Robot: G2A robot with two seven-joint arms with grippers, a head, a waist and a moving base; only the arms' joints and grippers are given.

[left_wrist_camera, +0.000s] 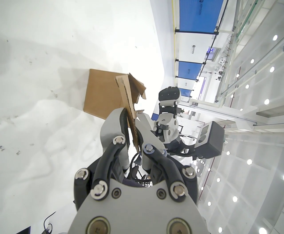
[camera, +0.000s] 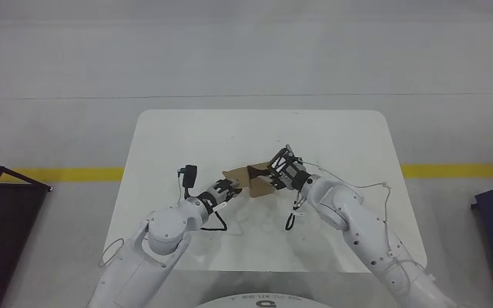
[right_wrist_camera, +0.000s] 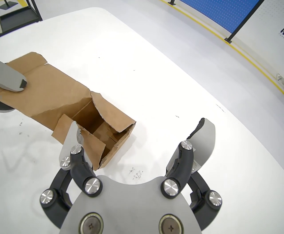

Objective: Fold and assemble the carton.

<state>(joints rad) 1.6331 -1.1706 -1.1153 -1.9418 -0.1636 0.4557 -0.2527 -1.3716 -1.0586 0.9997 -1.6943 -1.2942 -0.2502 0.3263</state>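
A brown cardboard carton [camera: 250,182] stands upright in the middle of the white table [camera: 339,138], partly formed, with torn flaps at its open end [right_wrist_camera: 99,126]. My left gripper [left_wrist_camera: 132,130] is shut on the edge of a long flat flap [left_wrist_camera: 127,99], seen edge-on between its fingers; that same flap [right_wrist_camera: 44,86] has a left finger [right_wrist_camera: 13,79] pressed on it in the right wrist view. My right gripper [right_wrist_camera: 138,130] stands open at the carton's open end, one finger [right_wrist_camera: 72,135] against a small side flap, the other finger [right_wrist_camera: 205,133] over bare table.
Loose black cables [camera: 291,219] hang from the arms onto the table near the carton. A yellow floor line [camera: 69,174] runs beyond the table's sides. A black rack [right_wrist_camera: 20,13] stands off the table's left side.
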